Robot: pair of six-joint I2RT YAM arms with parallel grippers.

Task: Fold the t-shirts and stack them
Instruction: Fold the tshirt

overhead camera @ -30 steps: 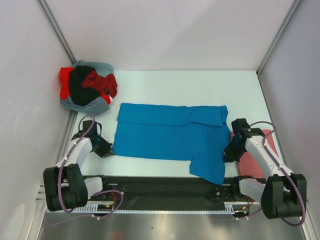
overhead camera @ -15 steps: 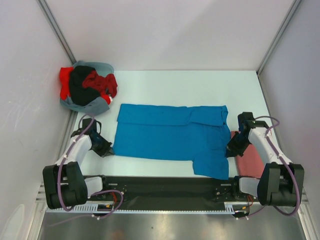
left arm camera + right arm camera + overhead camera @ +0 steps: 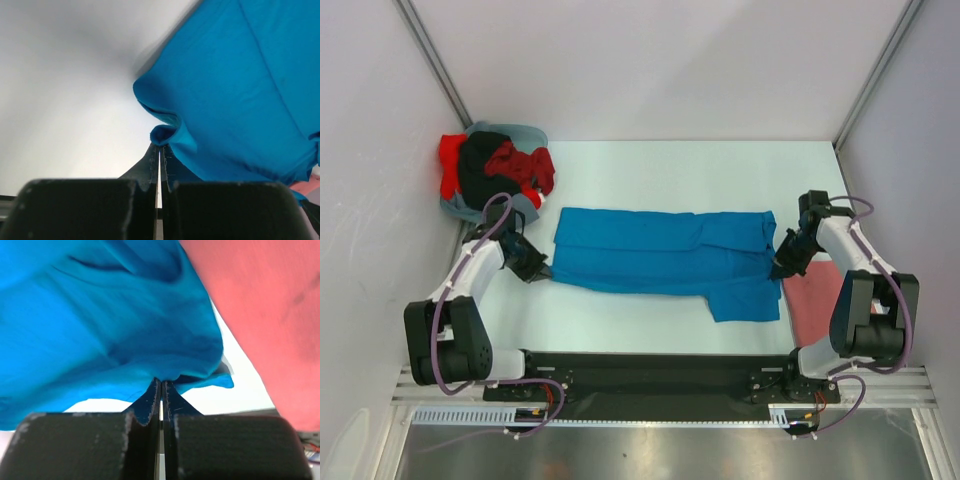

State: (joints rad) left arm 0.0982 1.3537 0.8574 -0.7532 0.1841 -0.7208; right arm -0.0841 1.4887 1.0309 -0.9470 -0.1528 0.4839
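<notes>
Since a second ago, the blue t-shirt [image 3: 660, 262] is drawn farther up the table [image 3: 660, 180]; its left edge is pinched by the closed left gripper [image 3: 542, 270], its right edge by the closed right gripper [image 3: 778, 270].

We recorded the blue t-shirt [image 3: 650, 262] as a plain bright blue, the pinkish-red t-shirt [image 3: 817, 305] as a dull solid tone, the heaped red t-shirt [image 3: 450, 158], black t-shirt [image 3: 480, 178] and grey-blue basket likewise plain, and the table [image 3: 670, 170] as white.
</notes>
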